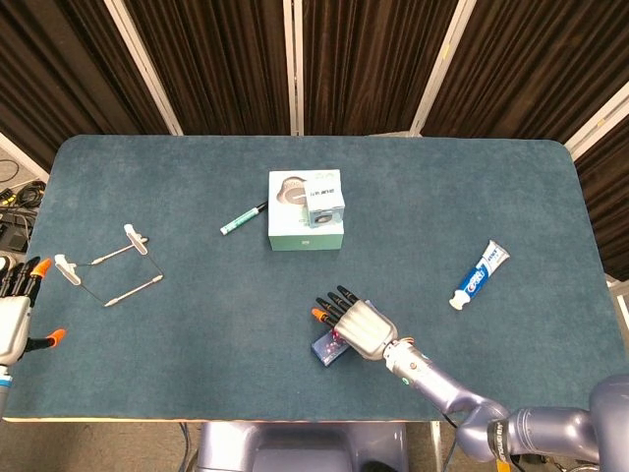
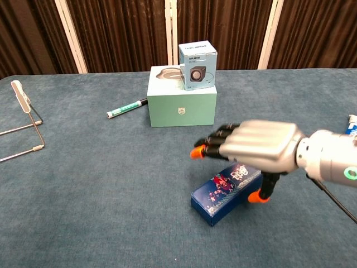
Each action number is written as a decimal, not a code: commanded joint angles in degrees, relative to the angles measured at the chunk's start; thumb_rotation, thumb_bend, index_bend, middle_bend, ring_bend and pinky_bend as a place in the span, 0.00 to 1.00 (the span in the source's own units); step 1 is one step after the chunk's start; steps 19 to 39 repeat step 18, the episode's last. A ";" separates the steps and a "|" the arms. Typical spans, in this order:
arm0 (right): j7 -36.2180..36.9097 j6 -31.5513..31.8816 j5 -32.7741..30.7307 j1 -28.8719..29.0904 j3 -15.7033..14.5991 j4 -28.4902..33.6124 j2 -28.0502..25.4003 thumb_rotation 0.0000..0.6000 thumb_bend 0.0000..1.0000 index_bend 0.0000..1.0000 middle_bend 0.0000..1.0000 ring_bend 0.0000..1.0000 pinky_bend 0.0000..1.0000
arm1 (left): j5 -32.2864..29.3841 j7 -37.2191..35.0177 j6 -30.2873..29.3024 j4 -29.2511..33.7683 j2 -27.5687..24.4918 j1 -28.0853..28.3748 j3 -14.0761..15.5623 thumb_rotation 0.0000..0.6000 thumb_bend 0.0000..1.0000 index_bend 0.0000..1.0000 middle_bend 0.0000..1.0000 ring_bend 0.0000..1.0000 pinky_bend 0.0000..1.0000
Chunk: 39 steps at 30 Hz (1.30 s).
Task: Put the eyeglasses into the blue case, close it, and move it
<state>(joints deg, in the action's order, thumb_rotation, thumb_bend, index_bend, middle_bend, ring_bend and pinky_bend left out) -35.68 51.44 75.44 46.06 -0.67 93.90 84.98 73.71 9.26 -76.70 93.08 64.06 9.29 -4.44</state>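
Note:
The blue case (image 1: 327,346) (image 2: 223,190), a flat blue box with a printed lid, lies shut near the table's front edge. My right hand (image 1: 359,324) (image 2: 262,146) hovers over its far end with fingers stretched out above it. The thumb reaches down beside the case's right edge. A stand (image 1: 108,265) (image 2: 25,120), thin wire with white tips, lies far left on the cloth. My left hand (image 1: 15,315) sits at the table's left edge, fingers apart, holding nothing, a little short of the stand.
A pale green box (image 1: 306,224) (image 2: 182,103) with a small speaker carton (image 1: 323,202) (image 2: 197,65) on top stands mid-table. A green marker (image 1: 242,218) (image 2: 124,109) lies to its left. A toothpaste tube (image 1: 480,274) (image 2: 351,128) lies at the right.

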 commanded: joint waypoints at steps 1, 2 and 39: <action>-0.26 4.02 1.92 -2.01 0.25 4.85 -4.28 1.00 0.04 0.00 0.00 0.00 0.00 | 0.47 -0.38 -0.37 0.27 -0.25 -0.18 0.10 1.00 0.00 0.00 0.00 0.00 0.00; -0.18 4.98 2.34 -2.60 0.07 6.13 -5.63 1.00 0.03 0.00 0.00 0.00 0.00 | 0.68 -0.59 -0.50 0.40 -0.36 -0.24 0.13 1.00 0.00 0.00 0.00 0.00 0.00; 26.49 35.17 15.29 -23.40 -4.01 -0.48 -17.84 1.00 0.00 0.00 0.00 0.00 0.00 | 6.33 -4.42 -6.77 1.22 -1.66 -2.49 0.42 1.00 0.00 0.00 0.00 0.00 0.00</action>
